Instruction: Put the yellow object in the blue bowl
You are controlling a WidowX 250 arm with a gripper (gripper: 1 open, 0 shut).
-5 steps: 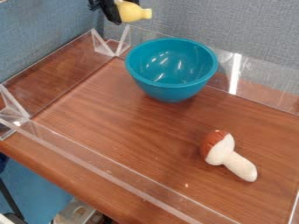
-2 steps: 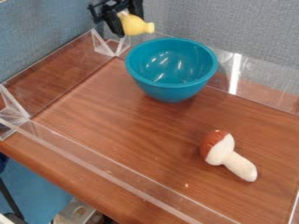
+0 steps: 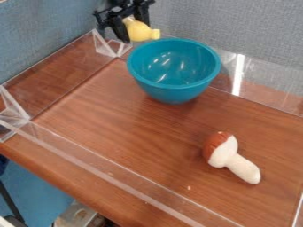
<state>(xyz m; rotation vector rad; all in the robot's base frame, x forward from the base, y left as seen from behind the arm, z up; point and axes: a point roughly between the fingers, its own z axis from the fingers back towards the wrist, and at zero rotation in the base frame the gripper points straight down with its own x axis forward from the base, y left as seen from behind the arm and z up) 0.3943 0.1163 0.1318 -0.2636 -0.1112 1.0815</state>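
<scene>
The yellow object (image 3: 144, 34) is a small pear-shaped toy held in the air at the top left, just beyond the left back rim of the blue bowl (image 3: 173, 71). My black gripper (image 3: 133, 27) is shut on the yellow object, with only its lower part showing at the frame's top edge. The blue bowl is round, deep and glossy teal, standing on the wooden table with nothing in it. The toy hangs slightly above rim height, left of the bowl's centre.
A mushroom toy (image 3: 229, 157) with a red-brown cap lies at the front right of the wooden table (image 3: 119, 124). Clear acrylic walls (image 3: 48, 80) fence the table on all sides. A blue-grey backdrop rises behind.
My gripper has come down and to the right with the yellow object, bringing it closer to the bowl's rim. The bowl and mushroom toy have not moved.
</scene>
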